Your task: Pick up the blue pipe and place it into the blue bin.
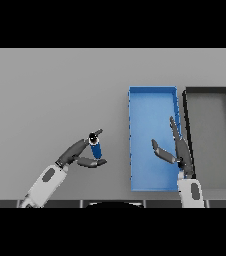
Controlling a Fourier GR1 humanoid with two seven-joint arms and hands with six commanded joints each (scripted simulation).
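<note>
A: Item count?
B: 1 blue pipe, 1 blue bin, 1 black bin, 2 hands. All on or over the grey table.

A: Pipe loc?
B: Left of the blue bin, well apart from it, approx. upright, dark end cap on top. Between the left hand's fingers and thumb; can't tell if it's clear of the table.

A: Left arm pose?
B: Enters from lower left, forearm angled up and to the right. Fingers and thumb are on either side of the pipe.

A: Right hand?
B: Right hand sits over the blue bin's right wall, arm from lower edge. Fingers straight, pointing away from the robot, thumb spread left. Released, holds nothing.

A: Bins?
B: Side by side, black one just right of the blue.
</note>
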